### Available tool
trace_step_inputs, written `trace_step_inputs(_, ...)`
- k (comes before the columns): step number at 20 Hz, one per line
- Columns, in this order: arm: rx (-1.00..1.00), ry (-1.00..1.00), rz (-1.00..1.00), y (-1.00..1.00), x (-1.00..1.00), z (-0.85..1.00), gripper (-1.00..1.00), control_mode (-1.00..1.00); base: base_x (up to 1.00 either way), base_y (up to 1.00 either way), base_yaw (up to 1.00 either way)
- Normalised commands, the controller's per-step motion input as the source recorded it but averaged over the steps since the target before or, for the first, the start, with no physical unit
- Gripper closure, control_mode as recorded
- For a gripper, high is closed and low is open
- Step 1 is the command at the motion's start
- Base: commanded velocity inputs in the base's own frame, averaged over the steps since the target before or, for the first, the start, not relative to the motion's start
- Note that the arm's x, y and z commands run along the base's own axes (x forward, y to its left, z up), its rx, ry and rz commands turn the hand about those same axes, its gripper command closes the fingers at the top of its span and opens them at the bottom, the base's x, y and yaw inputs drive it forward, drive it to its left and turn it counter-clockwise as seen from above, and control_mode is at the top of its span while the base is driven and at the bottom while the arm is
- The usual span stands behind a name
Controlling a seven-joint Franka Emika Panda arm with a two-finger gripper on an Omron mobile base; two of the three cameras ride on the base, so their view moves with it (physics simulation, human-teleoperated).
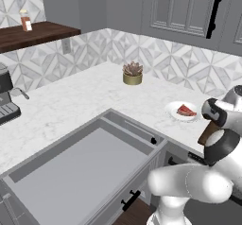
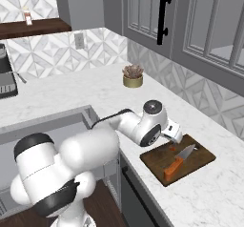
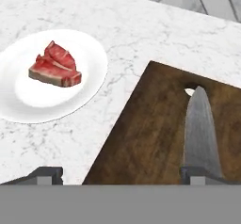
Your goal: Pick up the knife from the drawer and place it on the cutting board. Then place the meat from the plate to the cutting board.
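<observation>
The knife (image 2: 175, 163), with an orange handle and a grey blade (image 3: 201, 126), lies flat on the dark brown cutting board (image 2: 195, 160). My gripper (image 3: 122, 177) hangs open just above the board's end, its right fingertip (image 3: 200, 175) beside the blade, with nothing held. Left of the board stands the white plate (image 3: 89, 84) with the red meat (image 3: 54, 70) on it. From the left base view, the plate (image 1: 172, 109) and meat (image 1: 186, 110) sit on the counter beyond my arm. The drawer (image 1: 85, 167) stands pulled out, its grey floor bare.
A small potted plant (image 1: 133, 73) stands by the tiled back wall. A coffee machine (image 1: 7, 99) is at the far left under a wooden shelf (image 1: 33, 34) with a bottle. Wall cabinets (image 2: 190, 21) hang above the board. The open drawer juts out below the counter edge.
</observation>
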Motion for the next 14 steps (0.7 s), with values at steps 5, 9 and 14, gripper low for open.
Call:
trace_step_inputs(5,0.00,0.14,0.17,0.41,0.97,0.04,-1.00,-1.00,0.00,0.00,0.00)
trace_step_inputs(9,-0.04,0.01,0.12,0.43,0.57,-0.23,-1.00,-1.00,0.00,0.00,0.00)
trace_step_inputs(14,-0.12,0.00,0.08,0.27,0.40,-0.56,-1.00,-1.00,0.00,0.00,0.00)
